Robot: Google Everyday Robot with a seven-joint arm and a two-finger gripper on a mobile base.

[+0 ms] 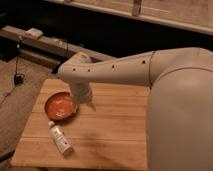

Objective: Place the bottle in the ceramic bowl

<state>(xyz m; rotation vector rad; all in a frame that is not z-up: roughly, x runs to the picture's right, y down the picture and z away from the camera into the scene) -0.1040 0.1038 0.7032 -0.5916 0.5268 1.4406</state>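
The white bottle (60, 138) lies on its side on the wooden table (110, 135), cap end toward the bowl, near the front left. The ceramic bowl (59, 106), orange inside with a darker rim, sits just behind the bottle near the table's left edge and holds nothing. My gripper (84, 98) hangs from the end of the pale arm (115, 70), just right of the bowl and touching or overlapping its right rim in this view. It is behind and to the right of the bottle, apart from it, and holds nothing visible.
My large pale arm housing (180, 115) hides the right side of the table. A low dark ledge (45, 47) with a small white object (34, 33) runs behind the table. A cable and plug (18, 78) lie on the floor to the left.
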